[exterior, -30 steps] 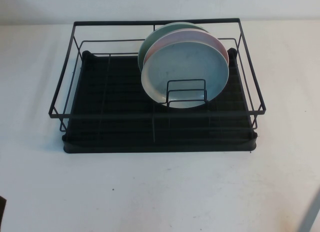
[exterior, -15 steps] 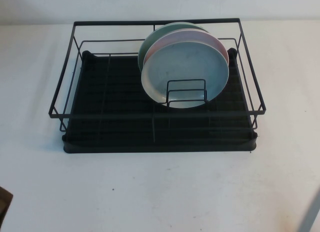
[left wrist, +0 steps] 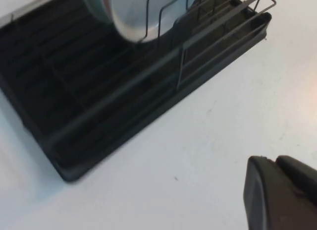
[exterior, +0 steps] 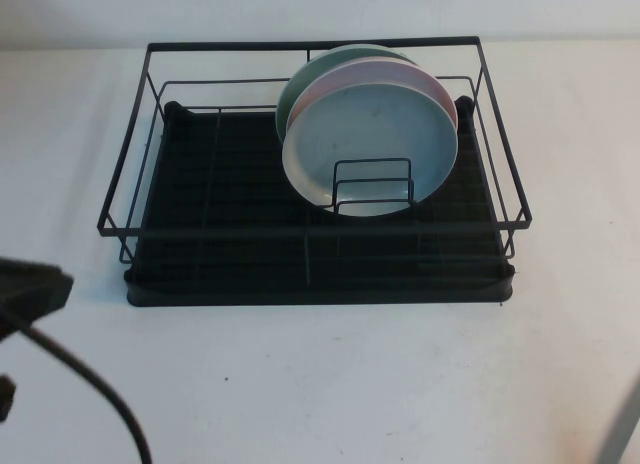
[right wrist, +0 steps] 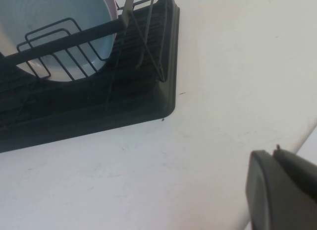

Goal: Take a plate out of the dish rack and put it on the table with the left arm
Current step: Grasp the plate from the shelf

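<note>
The pale blue-grey plate (exterior: pixel 375 124) stands on edge at the front of a stack in the black dish rack (exterior: pixel 310 46), behind a small wire holder. A pink plate (exterior: pixel 332 87) and a green plate (exterior: pixel 298 87) stand behind it. My left gripper (exterior: pixel 62 284) is over the white table (exterior: pixel 350 384) at the left edge, in front of the rack's left corner, far from the plates. In the left wrist view its fingers (left wrist: pixel 275 163) are together and empty, with the plate (left wrist: pixel 129 12) far off. My right gripper (right wrist: pixel 275 151) is shut and empty, near the rack's front right corner (right wrist: pixel 166 103).
A black cable (exterior: pixel 100 394) trails from the left arm toward the front edge. A pale grey bar (exterior: pixel 622 429) crosses the lower right corner of the high view. The table's edge shows beside the right gripper (right wrist: pixel 302 138).
The left arm has come into the high view from the lower left corner and moved up and right toward the rack. Plates and rack have not moved.
</note>
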`<state>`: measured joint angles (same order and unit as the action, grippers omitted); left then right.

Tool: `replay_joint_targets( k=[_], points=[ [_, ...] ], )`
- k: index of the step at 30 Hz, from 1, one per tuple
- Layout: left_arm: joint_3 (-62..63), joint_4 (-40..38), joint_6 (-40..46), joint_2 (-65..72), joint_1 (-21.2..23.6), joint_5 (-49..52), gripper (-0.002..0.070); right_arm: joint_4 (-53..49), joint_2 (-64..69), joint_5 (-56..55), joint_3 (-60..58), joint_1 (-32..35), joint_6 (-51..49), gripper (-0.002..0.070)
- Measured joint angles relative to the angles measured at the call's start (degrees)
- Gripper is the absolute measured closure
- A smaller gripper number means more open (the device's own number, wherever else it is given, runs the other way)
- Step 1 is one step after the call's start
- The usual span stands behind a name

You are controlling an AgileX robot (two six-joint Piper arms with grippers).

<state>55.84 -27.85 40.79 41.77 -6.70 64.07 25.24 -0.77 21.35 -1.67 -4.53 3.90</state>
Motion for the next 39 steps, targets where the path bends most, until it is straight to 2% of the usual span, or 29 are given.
replay_joint_targets(
  k=[5,9,13,16,20,22,24,30,34,39],
  points=[
    [8.7,-2.9,13.7,13.0,0.0,0.3,0.0678,0.0,0.0,0.0,0.0,0.0,0.0,0.0694],
    [13.6,-5.0,17.1,22.3,0.0,-1.8,0.0678,0.0,0.0,0.0,0.0,0.0,0.0,0.0694],
    [18.1,-11.3,21.8,30.4,-0.3,-3.2,0.0650,0.0,0.0,0.0,0.0,0.0,0.0,0.0694],
    [21.4,-13.3,25.1,34.6,-2.6,-4.1,0.0564,0.0,0.0,0.0,0.0,0.0,0.0,0.0694],
    [25.7,-11.9,29.0,39.7,-7.4,-5.5,0.0326,0.0,0.0,0.0,0.0,0.0,0.0,0.0694],
    [27.6,-10.6,30.3,42.0,-10.3,-6.8,0.0237,0.0,0.0,0.0,0.0,0.0,0.0,0.0694],
    [29.0,-8.7,32.0,43.7,-13.1,-8.4,0.0197,0.0,0.0,0.0,0.0,0.0,0.0,0.0694],
    [29.7,-6.3,36.5,48.1,-20.1,-20.3,0.0167,0.0,0.0,0.0,0.0,0.0,0.0,0.0694],
    [29.7,-6.3,39.0,51.3,-21.1,-27.4,0.0165,0.0,0.0,0.0,0.0,0.0,0.0,0.0694],
    [29.7,-6.3,40.3,55.6,-21.2,-31.5,0.0164,0.0,0.0,0.0,0.0,0.0,0.0,0.0694]
  ],
)
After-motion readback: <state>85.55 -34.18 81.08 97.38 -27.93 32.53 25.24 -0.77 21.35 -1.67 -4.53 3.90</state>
